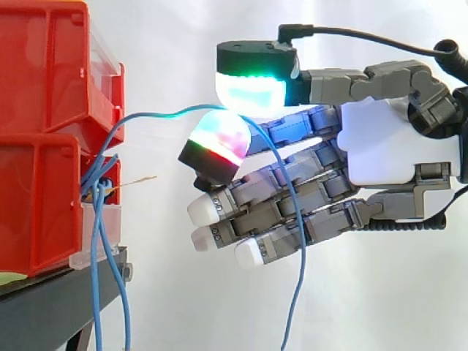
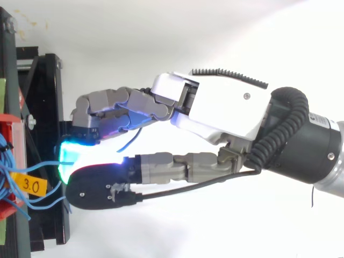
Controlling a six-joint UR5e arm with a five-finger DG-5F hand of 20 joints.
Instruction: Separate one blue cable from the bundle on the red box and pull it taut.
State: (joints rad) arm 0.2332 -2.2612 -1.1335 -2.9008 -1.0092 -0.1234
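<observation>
Pinch first: my thumb pad (image 1: 252,88), glowing green-cyan, is pressed onto one fingertip pad glowing red and green, with a thin blue cable (image 1: 157,115) nipped between them. My other fingers are stretched out fairly straight underneath, white tips, holding nothing. I'd say that keeps them out of the other strands.

My grey-and-white hand (image 1: 380,142) sits level, just off the front of the stacked red plastic bins (image 1: 44,131) on the black metal stand (image 1: 58,292), near them but not touching.

The cable leaves the tangled bundle of blue cables (image 1: 99,183) at the bin front, arcs up and across to my pinch, then its loose tail droops down past my fingers. So it's lifted clear of the bundle but curved, not taut, and the pulling looks left to do. From above there's a small yellow tag (image 2: 32,186) among the strands.
</observation>
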